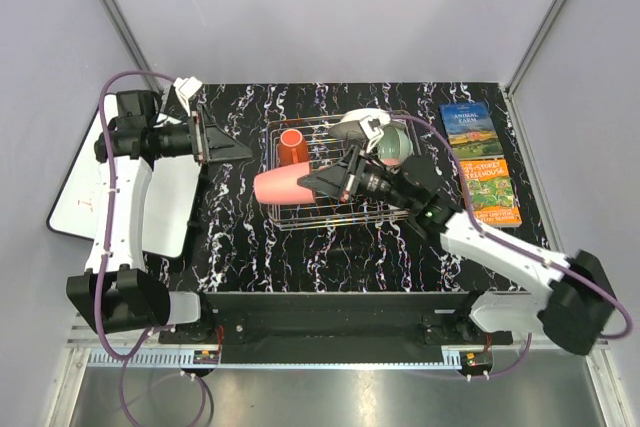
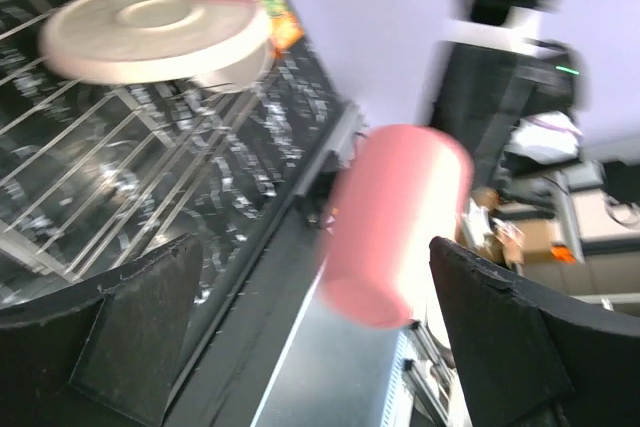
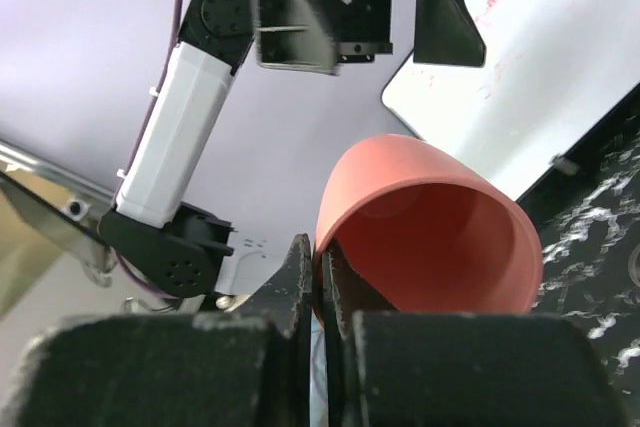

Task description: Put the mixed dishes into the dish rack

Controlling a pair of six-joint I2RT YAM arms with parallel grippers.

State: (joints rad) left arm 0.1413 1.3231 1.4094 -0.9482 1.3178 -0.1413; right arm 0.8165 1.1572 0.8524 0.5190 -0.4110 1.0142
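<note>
The right jaws are pinched almost shut on the rim of the pink handleless cup (image 3: 430, 227), one finger inside its mouth and one outside. The left jaws hang wide apart and empty. Held only by that thin lip, the cup may swivel or slip and strike the orange-red handled mug (image 1: 292, 142) beside it. It lies level above the silver wire dish rack (image 1: 300, 219), long axis crosswise, base toward the left arm.

Left arm (image 1: 122, 209) and right arm (image 1: 497, 249): white link shells, black joint housings, purple cable (image 1: 140, 74) looped along each. Left gripper (image 1: 232, 147): black wedge-shaped fingers (image 2: 135, 332), edges scuffed pale.
</note>
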